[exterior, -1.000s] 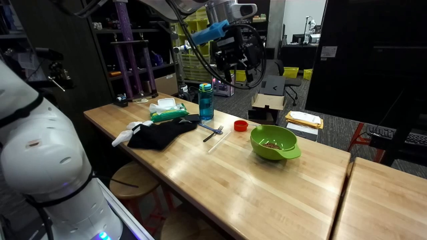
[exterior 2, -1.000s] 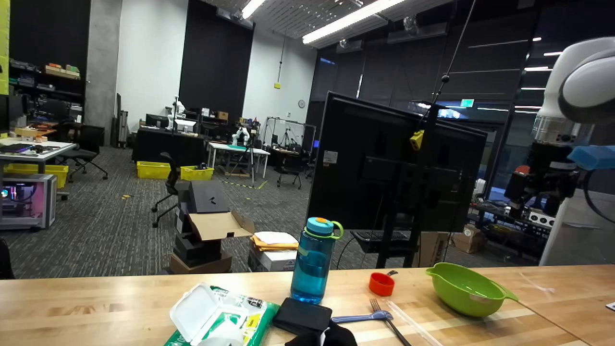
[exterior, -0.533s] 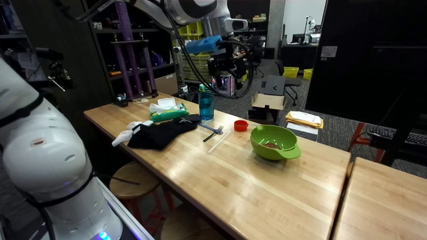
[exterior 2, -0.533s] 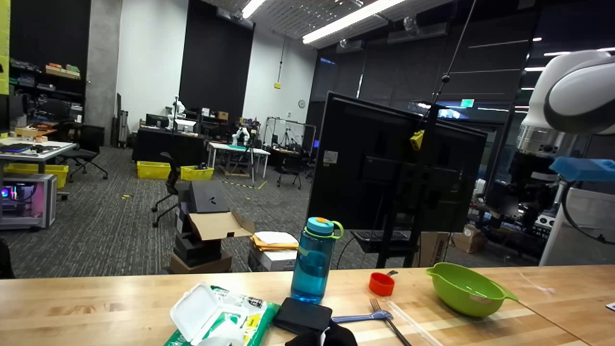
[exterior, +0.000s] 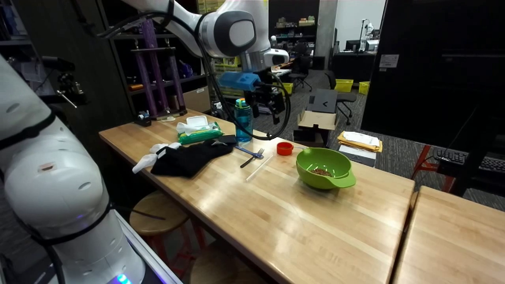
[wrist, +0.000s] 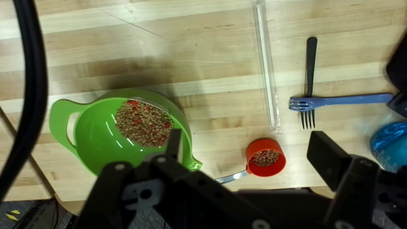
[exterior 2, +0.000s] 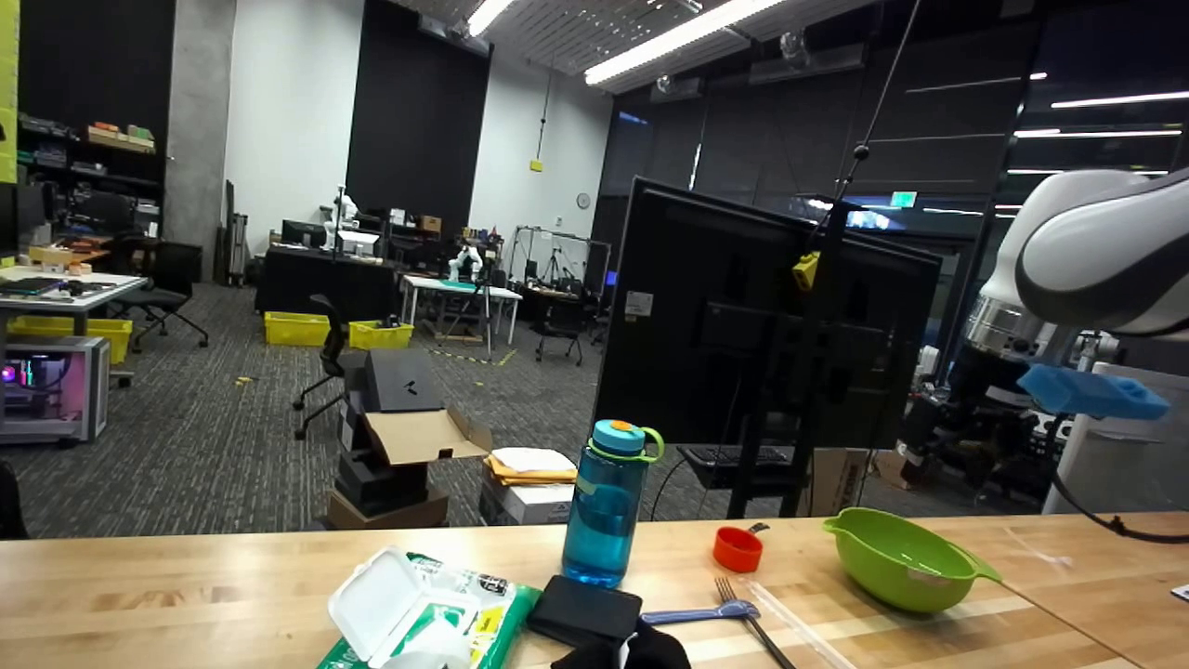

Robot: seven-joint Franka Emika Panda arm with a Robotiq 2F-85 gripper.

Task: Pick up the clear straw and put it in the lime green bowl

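On the wipes pack, bottom left of centre in an exterior view, a yellow panel carries print too small to read. The white label on the black screen, right of centre, is likewise illegible, as is the lit green sign at upper right. A dark grey box bears an angular mark.

The table is pale striped wood; round stools stand at lower left, with grey carpet, yellow bins and strip lights beyond.

In the wrist view the clear straw lies on the table, upper right of centre, apart from the lime green bowl at left, which holds brown and red bits. The gripper hangs above, jaws spread wide, gripping nothing.
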